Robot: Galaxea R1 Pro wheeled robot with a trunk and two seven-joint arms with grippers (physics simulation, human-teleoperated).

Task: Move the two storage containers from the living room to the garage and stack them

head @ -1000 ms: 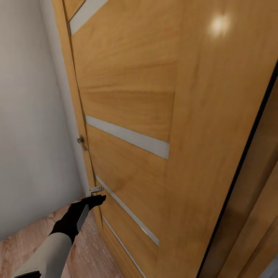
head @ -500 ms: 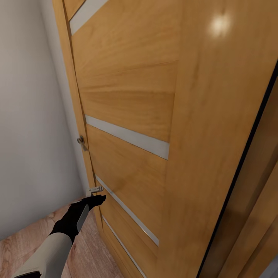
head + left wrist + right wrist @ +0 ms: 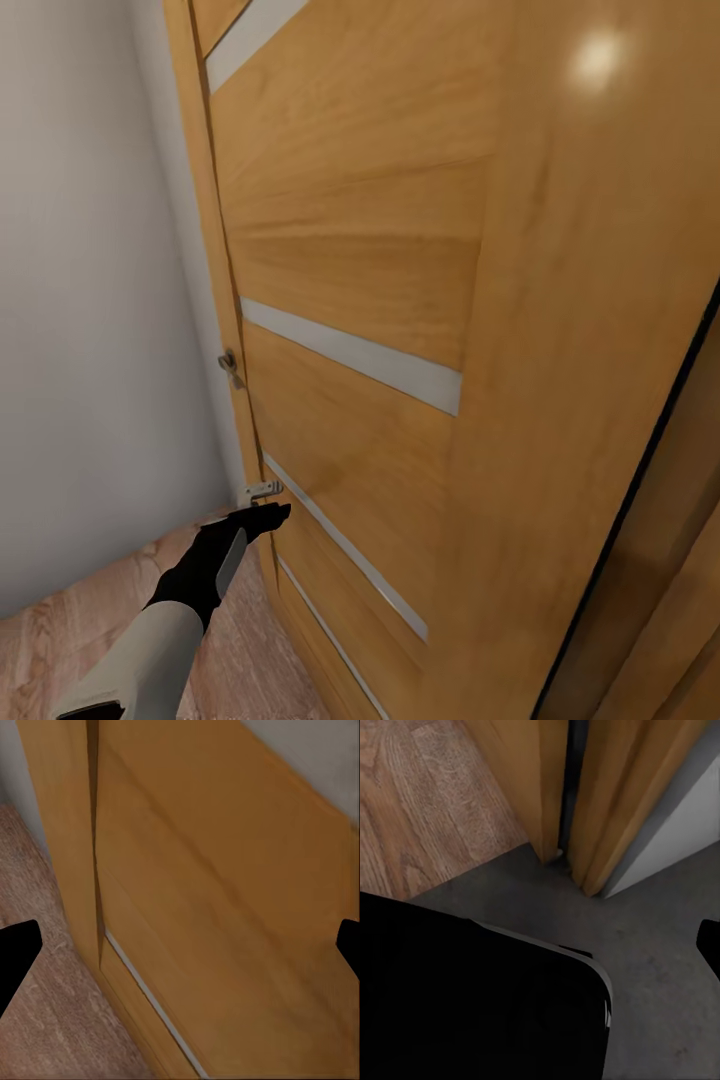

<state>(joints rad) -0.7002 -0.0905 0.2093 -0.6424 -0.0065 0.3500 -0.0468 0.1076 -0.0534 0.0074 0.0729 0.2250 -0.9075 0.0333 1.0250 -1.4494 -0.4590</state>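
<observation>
Neither storage container is in view. A honey-coloured wooden panel door (image 3: 400, 250) with pale stripes stands close in front of me. My left gripper (image 3: 268, 516) reaches low toward the door's free edge. In the left wrist view the left gripper (image 3: 180, 945) is open, its black fingertips (image 3: 19, 945) far apart with only the door between them. The right wrist view has one black fingertip (image 3: 711, 945) of my right gripper (image 3: 544, 949) at the frame's edge, over dark grey concrete floor (image 3: 660, 967).
A white wall (image 3: 90, 300) stands left of the door, with light wood plank floor (image 3: 60, 630) below it. A metal latch (image 3: 230, 365) sits on the door's edge. In the right wrist view, two wooden panels (image 3: 525, 780) meet at a dark gap, and a large black body (image 3: 457, 997) covers the lower part.
The whole head picture has shifted a little to the right, so the camera has moved. The left arm keeps its place against the door.
</observation>
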